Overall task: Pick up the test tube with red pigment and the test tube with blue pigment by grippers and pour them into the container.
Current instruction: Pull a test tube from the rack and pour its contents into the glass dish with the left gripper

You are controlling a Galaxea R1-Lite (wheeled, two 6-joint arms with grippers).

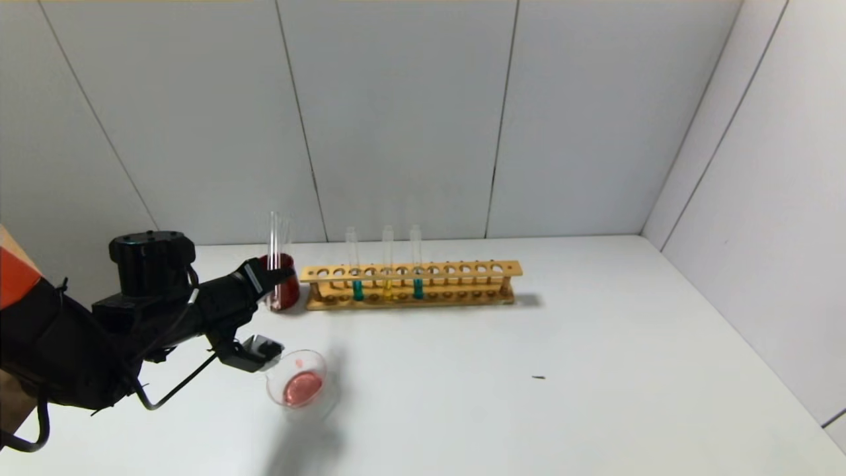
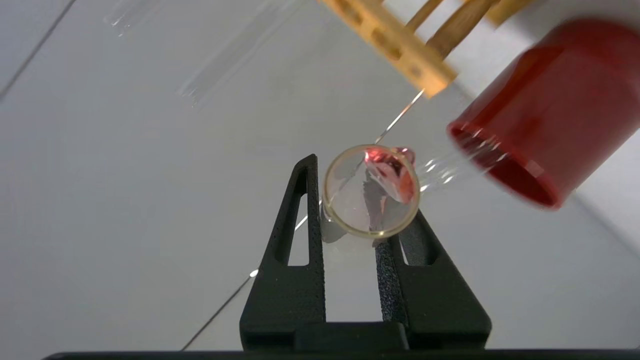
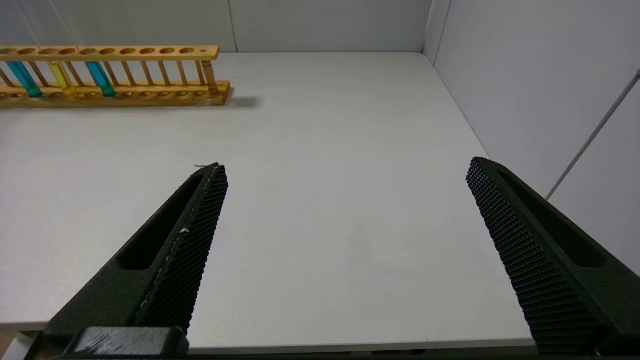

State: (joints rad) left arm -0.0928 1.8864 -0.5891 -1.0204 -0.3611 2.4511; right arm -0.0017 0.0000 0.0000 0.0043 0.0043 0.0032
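My left gripper is shut on the test tube with red pigment, seen mouth-on in the left wrist view between the fingers. Only a red film is left inside it. In the head view the tube rises at the fingertips, in front of the dark red cup. The container, a clear glass dish, sits on the table in front of that hand and holds red liquid. Two tubes with blue pigment stand in the wooden rack. My right gripper is open and empty, out of the head view.
A yellow tube stands between the blue ones. The red cup and the rack end lie close beyond the held tube. A small dark speck lies on the white table. Grey walls close the back and right.
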